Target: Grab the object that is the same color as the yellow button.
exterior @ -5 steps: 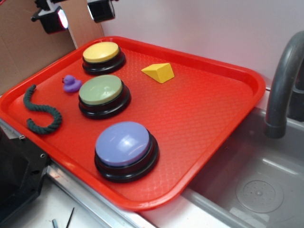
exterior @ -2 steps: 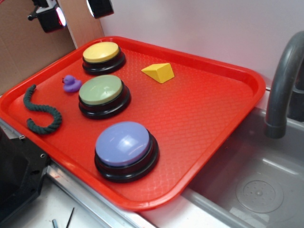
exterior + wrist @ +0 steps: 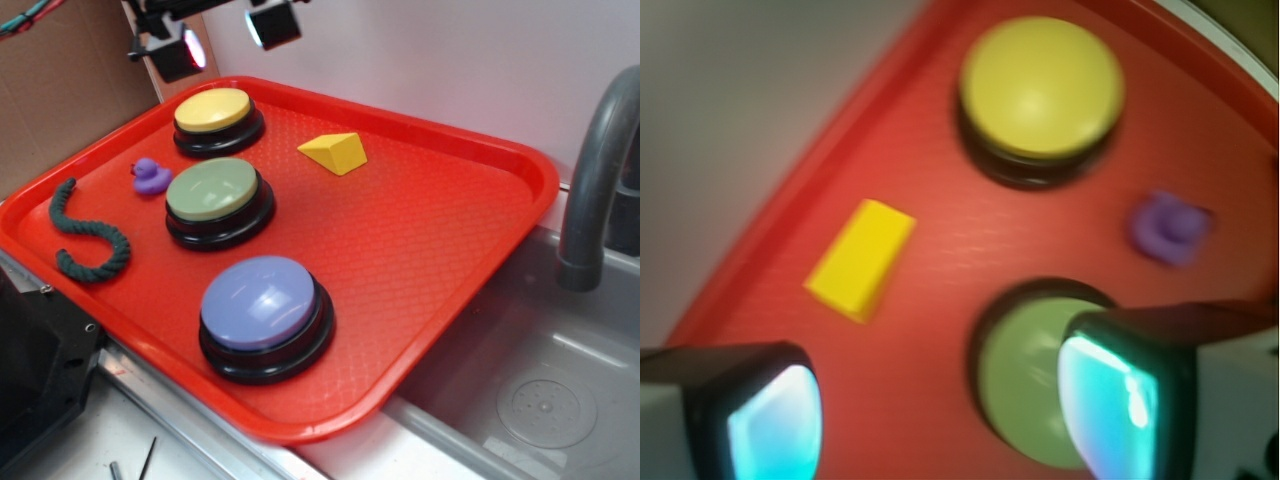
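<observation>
The object, a small yellow wedge block (image 3: pixel 335 152) (image 3: pixel 862 258), lies on the red tray (image 3: pixel 430 230) to the right of the yellow button (image 3: pixel 213 109) (image 3: pixel 1042 85). My gripper (image 3: pixel 222 38) (image 3: pixel 945 410) hangs open high over the tray's far-left corner, above and behind the yellow button, with nothing between its fingers. In the blurred wrist view the wedge sits up and to the left of the gap between the fingers, and the right finger (image 3: pixel 1120 400) overlaps the green button (image 3: pixel 1025 375).
The tray also holds the green button (image 3: pixel 215 192), a larger blue-purple button (image 3: pixel 263 305), a small purple duck (image 3: pixel 150 176) (image 3: pixel 1170 228) and a dark green rope (image 3: pixel 85 235). A grey sink (image 3: pixel 540 400) and faucet (image 3: pixel 600 170) stand to the right. A cardboard wall is at the back left.
The gripper has moved to the right and slightly down along the tray's far edge, still open. Nothing on the tray has moved.
</observation>
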Robot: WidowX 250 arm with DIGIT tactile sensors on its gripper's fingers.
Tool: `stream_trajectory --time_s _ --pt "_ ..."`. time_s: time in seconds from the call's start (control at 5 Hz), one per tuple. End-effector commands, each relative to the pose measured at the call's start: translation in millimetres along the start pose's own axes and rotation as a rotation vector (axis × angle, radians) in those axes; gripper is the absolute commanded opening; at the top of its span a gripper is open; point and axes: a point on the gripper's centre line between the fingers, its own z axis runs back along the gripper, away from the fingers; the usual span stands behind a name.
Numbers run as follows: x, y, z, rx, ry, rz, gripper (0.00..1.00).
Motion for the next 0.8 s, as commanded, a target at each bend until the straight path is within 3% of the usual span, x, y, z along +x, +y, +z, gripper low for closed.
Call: stream_trajectory --time_s 0.0,0.2,0.6 --pt "20 -23 -38 0.083 0.002 0.040 1.00" --pt "19 -26 -55 0.090 0.004 0.063 1.00" --pt "10 -30 -69 0.040 -0.155 0.054 1.00"
